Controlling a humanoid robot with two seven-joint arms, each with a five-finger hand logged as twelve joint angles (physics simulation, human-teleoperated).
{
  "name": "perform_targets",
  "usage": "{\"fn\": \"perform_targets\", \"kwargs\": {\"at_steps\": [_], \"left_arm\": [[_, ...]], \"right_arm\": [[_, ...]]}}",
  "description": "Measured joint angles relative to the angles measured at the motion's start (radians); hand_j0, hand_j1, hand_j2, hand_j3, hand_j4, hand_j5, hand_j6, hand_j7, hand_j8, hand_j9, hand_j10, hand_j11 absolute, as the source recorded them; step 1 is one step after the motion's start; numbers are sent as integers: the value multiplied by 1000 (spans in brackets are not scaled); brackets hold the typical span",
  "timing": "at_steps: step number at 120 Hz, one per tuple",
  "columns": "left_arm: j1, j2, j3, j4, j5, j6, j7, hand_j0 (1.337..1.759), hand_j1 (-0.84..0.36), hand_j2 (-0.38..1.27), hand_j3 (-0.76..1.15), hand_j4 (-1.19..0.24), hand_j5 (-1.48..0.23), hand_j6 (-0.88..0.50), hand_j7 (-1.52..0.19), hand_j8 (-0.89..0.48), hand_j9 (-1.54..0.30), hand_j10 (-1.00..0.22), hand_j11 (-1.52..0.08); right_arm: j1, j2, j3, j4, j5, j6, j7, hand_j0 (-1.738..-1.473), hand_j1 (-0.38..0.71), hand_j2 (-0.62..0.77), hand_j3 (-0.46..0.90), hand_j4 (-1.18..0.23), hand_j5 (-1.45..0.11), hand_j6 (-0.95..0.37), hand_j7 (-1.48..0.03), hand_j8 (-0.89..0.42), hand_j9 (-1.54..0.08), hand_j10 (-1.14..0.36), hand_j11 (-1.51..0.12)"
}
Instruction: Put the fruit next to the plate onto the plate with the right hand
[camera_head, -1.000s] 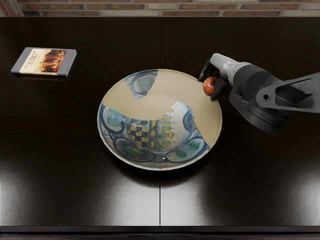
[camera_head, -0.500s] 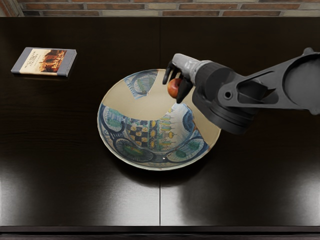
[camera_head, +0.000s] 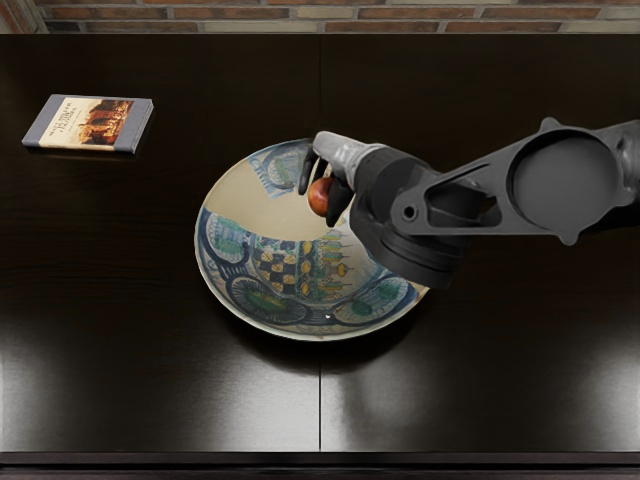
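Over the far half of the plate (camera_head: 228, 200), toward twelve o'clock from its centre, the right hand (camera_head: 330, 168) curls its dark fingers round the fruit (camera_head: 319, 196), a small, round, glossy red-orange thing. Whether the fruit touches the glaze below cannot be told. The plate is wide, round and shallow, with a smooth tan surface broken by patches of blue, yellow and green pattern. It lies on a dark polished table (camera_head: 150, 370) that shows soft reflections and thin seams. The right arm (camera_head: 480, 200), matte grey with bulky round joint housings, comes in from three o'clock and hides the plate's rim on that side. A thin book (camera_head: 88, 122) lies flat at ten o'clock, well apart. Brickwork (camera_head: 300, 12) runs along the far edge.
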Motion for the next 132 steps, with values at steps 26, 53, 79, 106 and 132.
{"fn": "perform_targets", "kwargs": {"at_steps": [26, 53, 79, 106, 132], "left_arm": [[0, 0, 0, 0, 0, 0, 0, 1658, 71, 46, 0, -231, -301, -231, -301, -231, -301, -231, -301], [0, 0, 0, 0, 0, 0, 0, 1658, 71, 46, 0, -232, -301, -232, -301, -232, -301, -232, -301], [0, 0, 1, 0, 0, 0, 0, 1658, 71, 46, 0, -231, -301, -231, -301, -231, -301, -231, -301], [0, 0, 1, 0, 0, 0, 0, 1658, 71, 46, 0, -232, -301, -232, -301, -232, -301, -232, -301], [1, 0, 1, 0, 0, 0, 0, 1658, 71, 46, 0, -231, -301, -232, -301, -232, -301, -231, -301]], "right_arm": [[-12, 4, 0, -23, -2, -2, 0, -1657, -69, 112, 0, -274, -381, -171, -367, -150, -376, -223, -374], [-22, -39, 76, 22, -2, -2, 0, -1658, -231, 34, 0, -113, -154, -79, -149, -72, -152, -96, -152], [-160, -43, 304, 52, -2, -2, 0, -1658, -281, 7, 0, -63, -84, -51, -82, -49, -83, -57, -83], [-600, -85, 819, 50, 19, 270, 0, -1658, -297, -2, 0, -46, -60, -43, -59, -42, -60, -44, -60], [-911, -319, 1103, -38, 458, 896, 0, -1658, -304, -5, 0, -38, -50, -37, -50, -37, -50, -38, -50]]}}
